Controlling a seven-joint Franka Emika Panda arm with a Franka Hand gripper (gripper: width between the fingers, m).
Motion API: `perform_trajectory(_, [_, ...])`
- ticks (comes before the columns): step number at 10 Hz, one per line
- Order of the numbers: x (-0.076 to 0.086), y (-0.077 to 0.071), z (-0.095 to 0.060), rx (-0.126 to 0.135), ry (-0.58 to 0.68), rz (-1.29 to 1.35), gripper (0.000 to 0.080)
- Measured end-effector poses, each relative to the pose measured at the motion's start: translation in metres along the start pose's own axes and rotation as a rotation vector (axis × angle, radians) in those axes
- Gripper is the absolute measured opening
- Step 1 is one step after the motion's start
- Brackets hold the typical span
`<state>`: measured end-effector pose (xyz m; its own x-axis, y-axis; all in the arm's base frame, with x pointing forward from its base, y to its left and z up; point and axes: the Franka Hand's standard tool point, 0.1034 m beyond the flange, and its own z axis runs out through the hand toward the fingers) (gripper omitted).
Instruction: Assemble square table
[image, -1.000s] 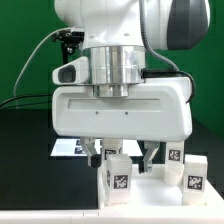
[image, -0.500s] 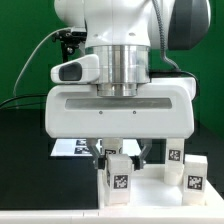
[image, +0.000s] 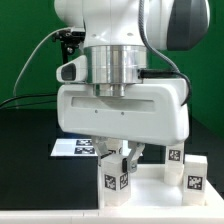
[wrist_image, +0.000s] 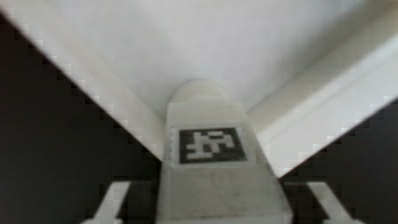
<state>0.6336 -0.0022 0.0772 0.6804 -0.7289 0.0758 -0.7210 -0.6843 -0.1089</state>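
The white square tabletop lies at the front of the exterior view, and in the wrist view it shows as a pale surface. A white tagged leg stands upright on its near left part. My gripper hangs right above this leg, one finger on each side of its top. In the wrist view the leg sits centred in my gripper. The jaws are closed on it.
Two more tagged legs stand at the exterior view's right. The marker board lies on the black table behind the hand. A green backdrop and black cables are at the rear left.
The fingers have drawn closer together around the leg's top. The hand has turned slightly in place. The leg has turned in place.
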Motion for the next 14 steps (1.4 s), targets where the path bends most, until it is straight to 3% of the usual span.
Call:
perform_trajectory(4, [-0.0033,-0.0028,0.0007,-0.006,-0.063,0.660,0.0285])
perform_trajectory(8, [-0.0040,-0.0033,0.0015,-0.005,-0.068,0.781,0.0285])
perform_trajectory(10, [-0.0040,-0.0031,0.0018,-0.004,-0.067,0.702,0.0285])
perform_trajectory(11, [-0.0046,-0.0026,0.0020,-0.001,-0.071,0.500,0.0465])
perform_trajectory(12, [-0.0086,-0.0036,0.0021,-0.004,-0.087,0.338,0.0583])
perform_trajectory(13, [-0.0104,-0.0053,0.0019,0.002,-0.089,0.233,0.0583])
perform_trajectory(14, [-0.0096,-0.0045,0.0023,0.003,-0.088,0.192,0.0638])
